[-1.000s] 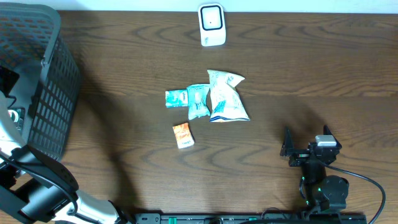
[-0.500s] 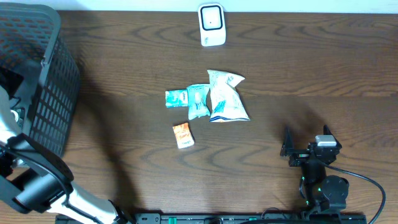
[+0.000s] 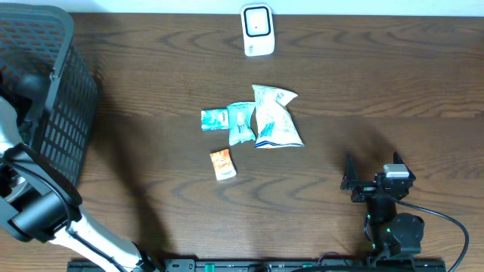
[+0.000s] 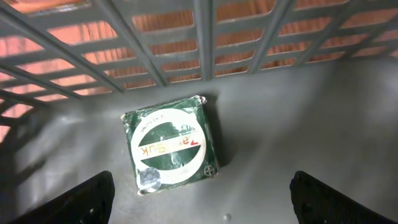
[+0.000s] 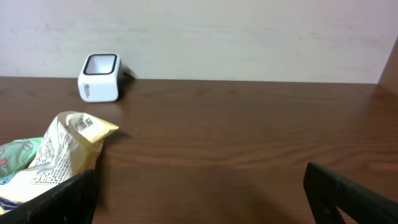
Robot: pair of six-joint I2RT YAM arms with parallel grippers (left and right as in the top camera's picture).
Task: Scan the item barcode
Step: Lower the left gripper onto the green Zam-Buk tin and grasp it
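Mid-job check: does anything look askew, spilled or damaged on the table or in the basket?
Nothing spilled or torn. Only oddity: the white-and-blue bag appears to overlap the teal packet mid-table, so they may not lift cleanly apart. The green packet lies flat, slightly skewed, on the basket floor; the scanner stands upright.

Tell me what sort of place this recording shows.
Probably a mock shop checkout set up on a wooden table: a white scanner at the far edge, a grey basket at one side, and snack packets in the middle.
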